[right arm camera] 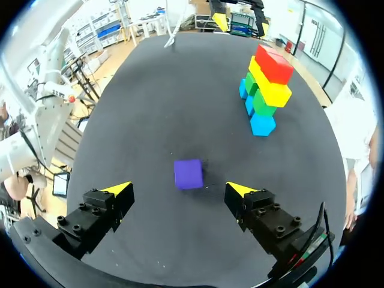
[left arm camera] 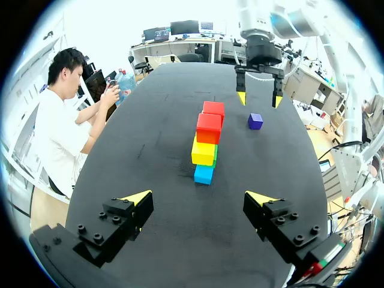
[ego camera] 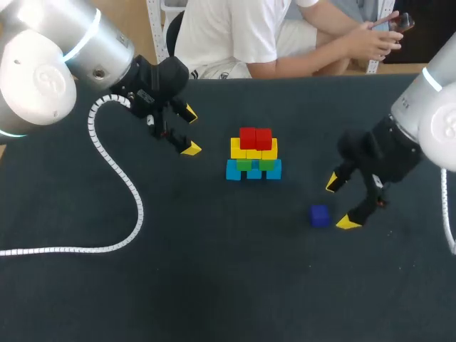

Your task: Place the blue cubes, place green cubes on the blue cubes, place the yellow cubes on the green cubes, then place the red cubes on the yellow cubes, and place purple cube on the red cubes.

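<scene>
Nearest lens, left arm [ego camera: 57, 57] over dark tabletop [ego camera: 214, 285], left gripper [ego camera: 189, 130] held well back from the stack [ego camera: 254, 153], fingers [ego camera: 191, 148] released and empty, likely keeping clear of the build. Right arm [ego camera: 434, 114] opposite, right gripper [ego camera: 340, 203] with fingers spread wide, nothing held, near the purple cube [ego camera: 319, 215] as if lining up a grasp. Stack mid-tabletop: blue, green, yellow, red on top; purple cube apart on the tabletop, seemingly last to go.

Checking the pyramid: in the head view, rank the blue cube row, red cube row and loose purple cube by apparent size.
1. blue cube row, widest
2. red cube row
3. loose purple cube, smallest
</scene>
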You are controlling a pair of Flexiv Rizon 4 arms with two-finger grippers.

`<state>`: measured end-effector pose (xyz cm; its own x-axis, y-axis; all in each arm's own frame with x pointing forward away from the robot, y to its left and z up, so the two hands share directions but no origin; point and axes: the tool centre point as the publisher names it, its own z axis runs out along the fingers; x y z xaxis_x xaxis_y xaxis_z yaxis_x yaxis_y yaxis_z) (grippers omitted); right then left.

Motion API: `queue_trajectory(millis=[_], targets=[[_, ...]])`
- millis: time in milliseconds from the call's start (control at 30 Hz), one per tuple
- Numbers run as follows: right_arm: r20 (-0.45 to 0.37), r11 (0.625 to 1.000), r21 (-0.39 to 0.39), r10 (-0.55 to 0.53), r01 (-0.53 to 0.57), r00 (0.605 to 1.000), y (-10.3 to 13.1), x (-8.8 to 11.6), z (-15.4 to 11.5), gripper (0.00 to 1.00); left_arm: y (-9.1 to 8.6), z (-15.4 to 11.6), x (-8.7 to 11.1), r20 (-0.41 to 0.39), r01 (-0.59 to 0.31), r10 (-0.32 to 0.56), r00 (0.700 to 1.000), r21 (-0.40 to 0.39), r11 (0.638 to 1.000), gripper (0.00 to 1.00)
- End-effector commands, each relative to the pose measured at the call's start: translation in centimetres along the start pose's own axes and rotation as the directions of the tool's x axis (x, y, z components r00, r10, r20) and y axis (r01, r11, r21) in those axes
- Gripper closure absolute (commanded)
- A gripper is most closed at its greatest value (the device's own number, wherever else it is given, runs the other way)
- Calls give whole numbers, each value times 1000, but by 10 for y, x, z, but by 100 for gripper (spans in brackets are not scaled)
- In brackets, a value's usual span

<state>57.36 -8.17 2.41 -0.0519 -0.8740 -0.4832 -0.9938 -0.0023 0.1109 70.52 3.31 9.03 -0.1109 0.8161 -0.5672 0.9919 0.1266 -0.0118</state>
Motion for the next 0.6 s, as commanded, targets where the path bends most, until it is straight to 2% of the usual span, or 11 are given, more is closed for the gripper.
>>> queue_trajectory(millis=[33, 600], targets=[[8, 1000, 14, 0, 0, 1000, 5, 0, 12, 0, 2, 0, 0, 1, -2, 2, 1000, 4, 1000, 0], [-3, 998, -24, -64, 64, 998, -11, -11, 29, 0, 2, 0, 0, 1, -2, 2, 1000, 4, 1000, 0]])
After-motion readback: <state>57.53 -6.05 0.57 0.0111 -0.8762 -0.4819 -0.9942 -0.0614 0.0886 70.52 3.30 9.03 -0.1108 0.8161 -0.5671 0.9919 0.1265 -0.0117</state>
